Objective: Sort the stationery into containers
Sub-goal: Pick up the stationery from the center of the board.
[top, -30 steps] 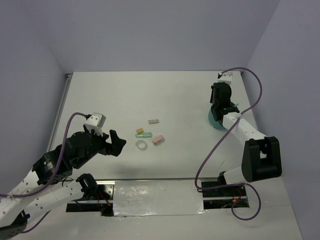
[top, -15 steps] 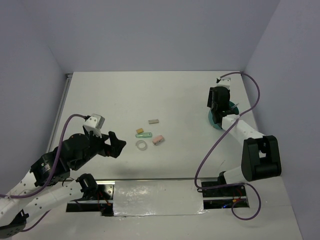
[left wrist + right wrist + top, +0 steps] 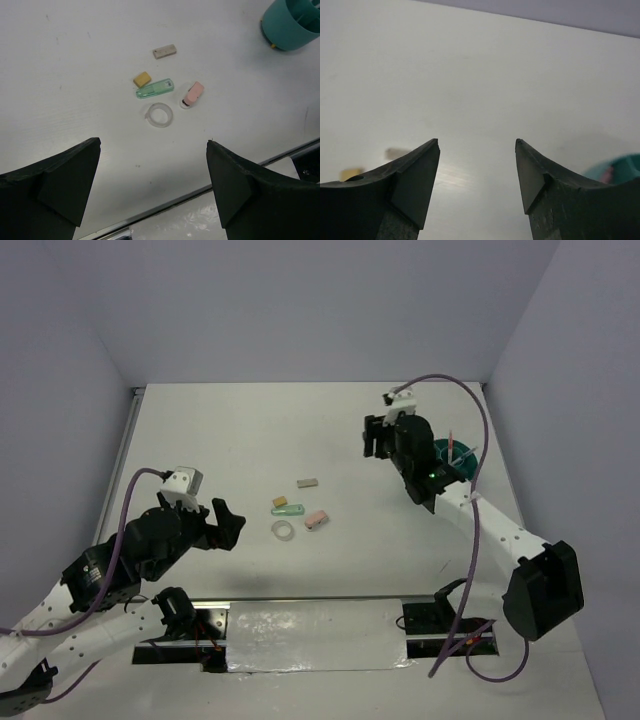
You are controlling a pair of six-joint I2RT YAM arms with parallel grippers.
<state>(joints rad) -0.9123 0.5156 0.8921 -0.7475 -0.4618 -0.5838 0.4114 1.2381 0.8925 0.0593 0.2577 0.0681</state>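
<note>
Small stationery lies mid-table: a grey block point(image 3: 308, 482), a tan block point(image 3: 280, 501), a green piece point(image 3: 288, 508), a pink piece point(image 3: 316, 519) and a clear tape ring point(image 3: 284, 530). The left wrist view shows the same group: grey block point(image 3: 164, 51), tan block point(image 3: 142, 79), green piece point(image 3: 155, 88), pink piece point(image 3: 193, 94), tape ring point(image 3: 159, 114). The teal organiser point(image 3: 452, 457) stands at the right with a pink pen point(image 3: 452, 444) upright in it. My left gripper point(image 3: 232, 520) point(image 3: 153, 141) hangs open, left of the group. My right gripper point(image 3: 370, 438) point(image 3: 477, 141) is open and empty, left of the organiser.
The organiser point(image 3: 292, 22) shows at the top right of the left wrist view and its rim point(image 3: 620, 167) at the right edge of the right wrist view. A metal strip point(image 3: 310, 630) runs along the near table edge. Walls close the table on three sides.
My right arm has swung left, away from above the organiser, and its jaws have spread wider. A pink pen now shows standing in the organiser. The left gripper has barely shifted.
</note>
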